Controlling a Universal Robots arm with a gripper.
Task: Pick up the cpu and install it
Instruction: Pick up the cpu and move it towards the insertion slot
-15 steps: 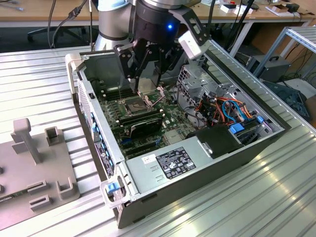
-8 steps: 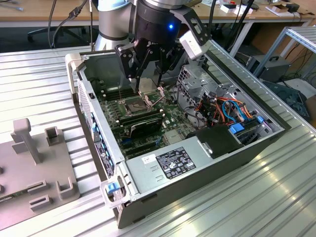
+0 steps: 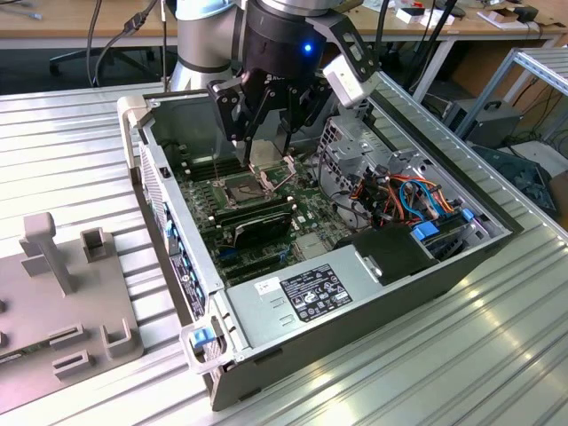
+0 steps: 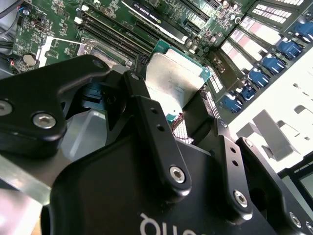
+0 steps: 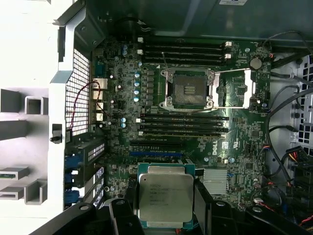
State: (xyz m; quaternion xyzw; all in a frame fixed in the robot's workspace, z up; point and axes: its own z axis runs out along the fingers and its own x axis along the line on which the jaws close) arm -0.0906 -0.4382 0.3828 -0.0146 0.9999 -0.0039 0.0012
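The cpu (image 5: 165, 198) is a flat square chip with a silver-grey top and a green rim, also visible from the side in the second wrist view (image 4: 173, 81). My gripper (image 5: 165, 208) is shut on it, one black finger (image 5: 201, 198) on each side. In the exterior view the gripper (image 3: 266, 153) hangs inside the open computer case with the cpu (image 3: 264, 158) well above the motherboard. The dark socket (image 5: 188, 90) lies apart from the chip, bare, with its metal frame (image 5: 237, 88) swung open to one side. In the exterior view the socket (image 3: 241, 188) sits below the gripper.
The case walls (image 3: 169, 204) ring the motherboard. Memory slots (image 5: 183, 125) flank the socket. A black graphics card (image 3: 253, 226) lies in front of it, then the power supply (image 3: 306, 293). Coloured cables (image 3: 404, 195) fill the exterior view's right. A grey fixture (image 3: 62, 293) stands outside, left.
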